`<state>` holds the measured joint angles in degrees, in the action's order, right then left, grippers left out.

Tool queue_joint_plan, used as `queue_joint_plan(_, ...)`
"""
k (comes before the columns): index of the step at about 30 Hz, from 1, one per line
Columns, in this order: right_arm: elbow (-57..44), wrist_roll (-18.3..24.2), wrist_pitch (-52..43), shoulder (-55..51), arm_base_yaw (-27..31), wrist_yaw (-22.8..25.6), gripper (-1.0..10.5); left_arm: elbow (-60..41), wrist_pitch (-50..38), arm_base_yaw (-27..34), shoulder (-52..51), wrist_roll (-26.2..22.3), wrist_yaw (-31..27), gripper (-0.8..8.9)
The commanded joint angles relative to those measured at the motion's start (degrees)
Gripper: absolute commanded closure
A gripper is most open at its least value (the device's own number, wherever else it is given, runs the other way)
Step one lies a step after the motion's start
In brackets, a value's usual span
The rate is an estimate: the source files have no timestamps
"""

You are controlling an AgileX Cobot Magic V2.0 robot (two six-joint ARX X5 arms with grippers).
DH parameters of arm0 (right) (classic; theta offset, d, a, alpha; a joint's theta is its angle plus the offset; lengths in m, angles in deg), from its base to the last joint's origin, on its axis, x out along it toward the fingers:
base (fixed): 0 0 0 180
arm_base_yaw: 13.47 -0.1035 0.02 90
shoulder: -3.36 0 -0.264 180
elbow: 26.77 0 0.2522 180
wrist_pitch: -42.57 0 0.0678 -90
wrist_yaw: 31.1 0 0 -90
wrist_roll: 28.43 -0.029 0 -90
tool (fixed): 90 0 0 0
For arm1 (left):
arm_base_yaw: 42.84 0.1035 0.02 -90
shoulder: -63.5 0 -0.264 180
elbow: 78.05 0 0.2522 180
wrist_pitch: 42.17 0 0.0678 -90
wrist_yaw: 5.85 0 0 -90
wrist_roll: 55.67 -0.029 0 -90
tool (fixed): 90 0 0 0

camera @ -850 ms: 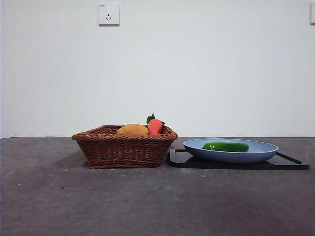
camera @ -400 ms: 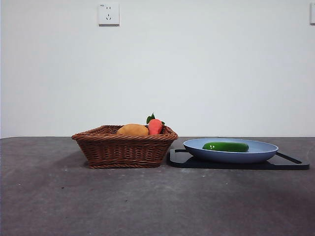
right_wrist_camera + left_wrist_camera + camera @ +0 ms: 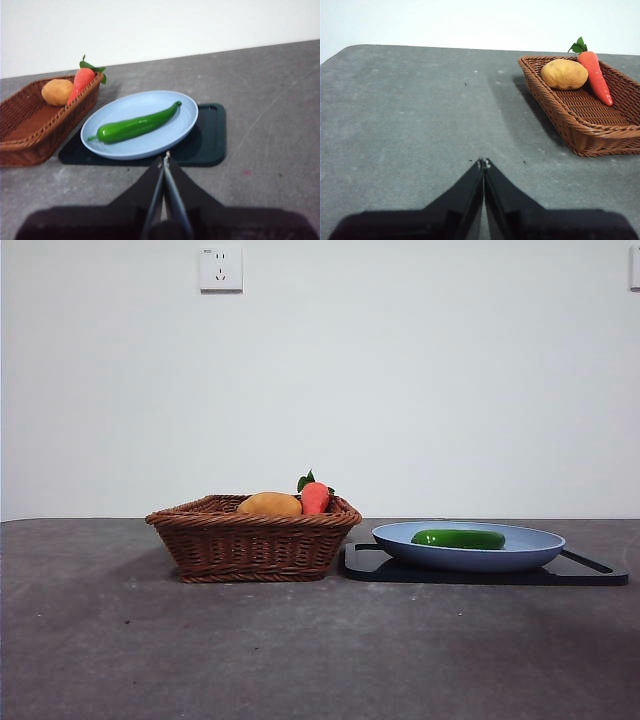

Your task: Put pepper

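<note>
The pepper (image 3: 458,538), long, glossy and dark green, lies on a light-blue plate (image 3: 535,546) that rests on a black tray (image 3: 590,573) at the right. In the right wrist view the pepper (image 3: 135,125) lies across the plate (image 3: 165,137). My right gripper (image 3: 164,159) is shut and empty, hanging above the table short of the tray's near edge. My left gripper (image 3: 483,163) is shut and empty over bare table, away from the wicker basket (image 3: 600,132). Neither gripper shows in the front view.
The brown wicker basket (image 3: 250,538) stands left of the tray and holds a yellow-orange rounded fruit (image 3: 268,504) and a red-orange fruit with green leaves (image 3: 315,496). A grey table (image 3: 300,650) spreads in front. A white wall stands behind.
</note>
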<state>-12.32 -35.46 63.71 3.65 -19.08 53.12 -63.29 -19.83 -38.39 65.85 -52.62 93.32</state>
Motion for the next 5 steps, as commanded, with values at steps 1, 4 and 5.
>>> queue_joint_plan(1,-0.2,-0.7,1.2,-0.3,0.0,0.2,9.4,-0.6,-0.4,0.2,-0.2,0.2,0.0,8.05)
queue_joint_plan(4,-0.2,-1.0,2.0,-0.3,0.0,0.2,9.4,-0.6,-0.4,0.2,-0.2,0.2,0.0,8.05)
queue_joint_plan(5,-0.2,-1.0,1.7,-0.3,0.0,0.2,9.4,-0.6,-0.4,0.2,-0.2,0.2,0.0,8.05)
